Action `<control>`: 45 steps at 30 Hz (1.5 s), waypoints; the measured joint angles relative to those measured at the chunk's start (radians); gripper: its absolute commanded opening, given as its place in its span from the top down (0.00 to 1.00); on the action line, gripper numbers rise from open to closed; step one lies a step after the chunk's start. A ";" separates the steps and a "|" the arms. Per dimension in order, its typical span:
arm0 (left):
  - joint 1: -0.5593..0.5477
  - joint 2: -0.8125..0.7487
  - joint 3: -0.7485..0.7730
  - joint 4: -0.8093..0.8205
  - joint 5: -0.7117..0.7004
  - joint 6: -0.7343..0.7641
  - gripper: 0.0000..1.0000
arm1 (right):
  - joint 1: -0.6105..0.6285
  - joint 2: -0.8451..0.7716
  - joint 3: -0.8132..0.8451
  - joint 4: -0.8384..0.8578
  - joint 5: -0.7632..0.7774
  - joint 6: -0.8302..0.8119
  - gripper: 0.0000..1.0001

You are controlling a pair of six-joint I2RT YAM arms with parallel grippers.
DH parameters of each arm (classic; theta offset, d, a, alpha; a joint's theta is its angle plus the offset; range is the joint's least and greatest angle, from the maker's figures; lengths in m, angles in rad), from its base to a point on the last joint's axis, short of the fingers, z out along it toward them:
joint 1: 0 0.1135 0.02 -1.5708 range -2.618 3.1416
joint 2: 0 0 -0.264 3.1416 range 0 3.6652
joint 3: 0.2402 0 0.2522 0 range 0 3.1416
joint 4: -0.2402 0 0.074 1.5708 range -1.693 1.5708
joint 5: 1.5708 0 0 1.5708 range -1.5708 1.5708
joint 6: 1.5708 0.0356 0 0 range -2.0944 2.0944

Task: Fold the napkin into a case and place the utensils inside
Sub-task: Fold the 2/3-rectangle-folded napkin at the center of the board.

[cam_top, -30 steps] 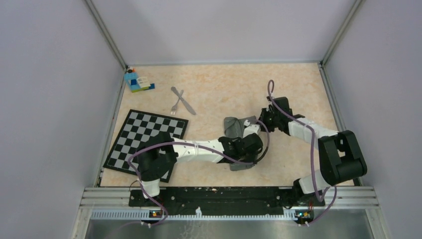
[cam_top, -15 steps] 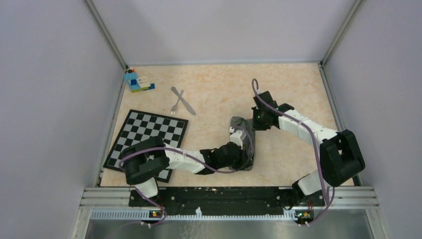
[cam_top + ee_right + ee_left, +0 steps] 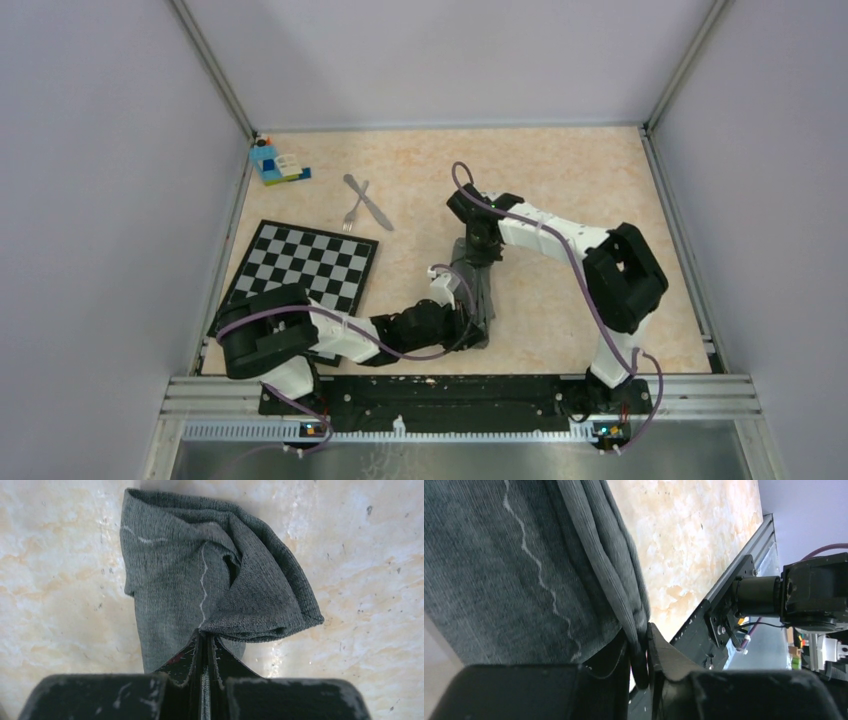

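Grey napkin (image 3: 190,570) lies pinched by left jaws and right jaws.

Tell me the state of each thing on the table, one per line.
Dark grey cloth napkin: bunched narrow, pinched at both ends.
Left gripper: shut on napkin.
Right gripper: shut on napkin.
Silver metal fork: loose, outside napkin.
Silver metal table knife: loose, crossing the fork.
Black-and-white checkered mat: lying flat.
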 measured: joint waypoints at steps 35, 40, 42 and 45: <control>0.417 0.091 0.045 -0.059 0.312 -0.015 0.62 | 0.046 0.139 0.187 -0.100 0.090 -0.012 1.00; 0.421 0.155 0.067 0.008 0.357 -0.068 0.63 | 0.075 0.149 0.245 -0.116 0.102 -0.008 1.00; 0.423 0.157 0.067 0.008 0.360 -0.080 0.63 | 0.085 0.167 0.259 -0.115 0.102 -0.001 1.00; 0.425 0.159 0.067 0.008 0.360 -0.094 0.65 | 0.089 0.193 0.260 -0.112 0.080 0.014 1.00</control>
